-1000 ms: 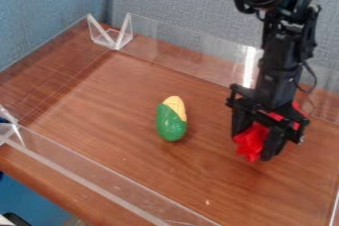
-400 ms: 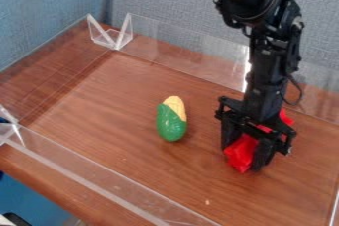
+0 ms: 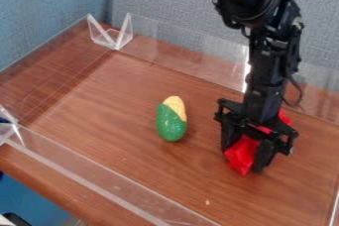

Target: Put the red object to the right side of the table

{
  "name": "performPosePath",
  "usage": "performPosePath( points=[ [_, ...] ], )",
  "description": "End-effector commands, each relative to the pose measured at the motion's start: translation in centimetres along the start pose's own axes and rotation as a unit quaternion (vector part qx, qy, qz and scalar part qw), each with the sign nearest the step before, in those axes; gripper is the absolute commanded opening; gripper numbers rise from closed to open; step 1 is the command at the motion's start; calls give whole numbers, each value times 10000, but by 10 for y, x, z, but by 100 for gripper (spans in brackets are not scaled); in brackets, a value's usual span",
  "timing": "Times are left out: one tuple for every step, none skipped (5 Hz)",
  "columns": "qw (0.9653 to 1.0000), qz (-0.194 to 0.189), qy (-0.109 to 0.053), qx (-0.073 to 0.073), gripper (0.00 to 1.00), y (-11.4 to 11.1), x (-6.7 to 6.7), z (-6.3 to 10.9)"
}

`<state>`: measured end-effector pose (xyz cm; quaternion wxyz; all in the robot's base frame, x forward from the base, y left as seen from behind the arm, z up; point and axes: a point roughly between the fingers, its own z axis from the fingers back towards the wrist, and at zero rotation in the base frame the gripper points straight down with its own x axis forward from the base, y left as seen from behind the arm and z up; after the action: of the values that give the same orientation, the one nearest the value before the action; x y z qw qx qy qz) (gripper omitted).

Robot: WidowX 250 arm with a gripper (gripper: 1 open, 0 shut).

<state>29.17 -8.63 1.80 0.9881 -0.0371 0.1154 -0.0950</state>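
Red block (image 3: 241,155) between black jaws (image 3: 256,149), whose grip I cannot tell; no readable writing.

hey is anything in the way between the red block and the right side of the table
Nothing visible stands in the way; the red block, at the gripper, is already on the table's right side.

Corn toy (image 3: 171,119) on the table (image 3: 126,101), left of the block (image 3: 243,155).
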Motion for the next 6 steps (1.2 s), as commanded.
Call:
performPosePath(
  points=[
    [9997, 95, -229, -36, 0, -5, 2, 17],
    [9984, 493, -232, -121, 100, -3, 2, 18],
    [9951, 896, -359, -199, 100, -2, 1, 21],
    [9963, 705, -466, -153, 100, -10, -6, 41],
    [9953, 510, -817, -86, 100, -17, -18, 81],
    [9912, 666, -1141, 3, 100, -19, -36, 109]
  ],
)
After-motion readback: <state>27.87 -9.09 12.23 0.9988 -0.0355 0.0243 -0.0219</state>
